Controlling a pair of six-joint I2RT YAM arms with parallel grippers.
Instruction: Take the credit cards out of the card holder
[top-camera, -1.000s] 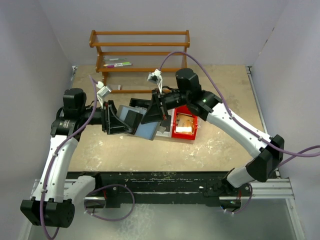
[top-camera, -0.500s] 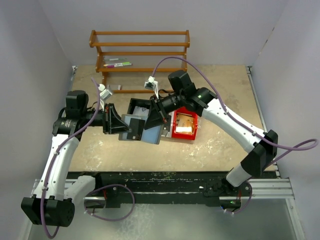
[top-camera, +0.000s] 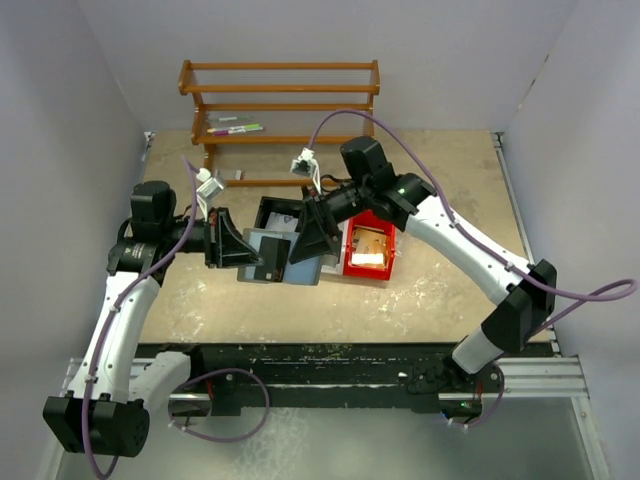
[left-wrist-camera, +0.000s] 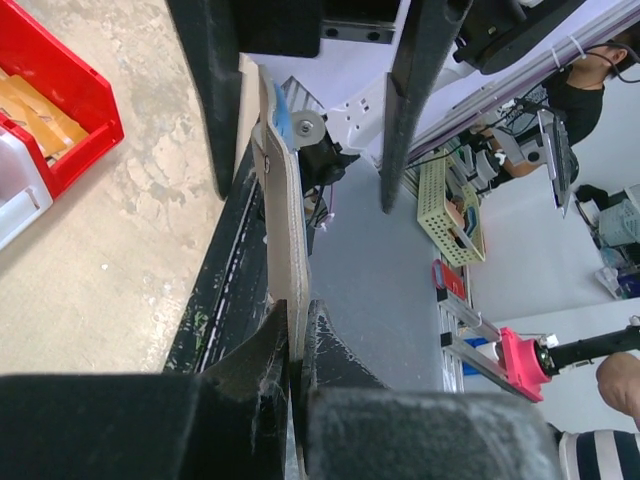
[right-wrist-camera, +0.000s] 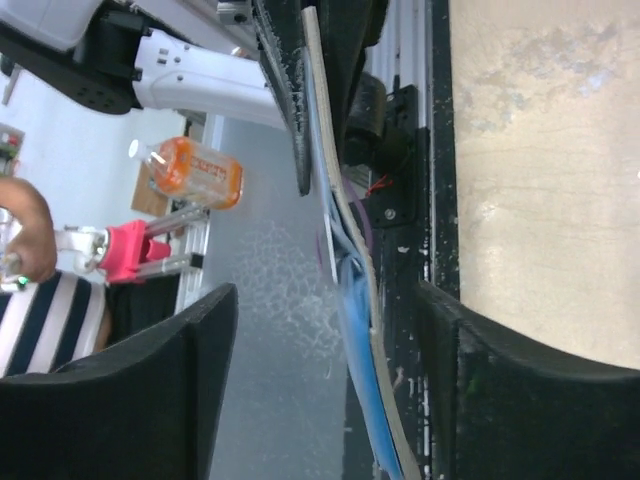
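card holder (top-camera: 290, 262) before bins (top-camera: 352, 250) | bins on table (top-camera: 450, 200) | rack (top-camera: 280, 66) behind bins

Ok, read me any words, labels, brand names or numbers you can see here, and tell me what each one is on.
No text can be read in any view.
Left arm: pale marks on a joint housing, too small to read.
Markers on the wooden rack: coloured bands, any print too small to read.
Card holder: no print shows; both wrist views see it edge-on.
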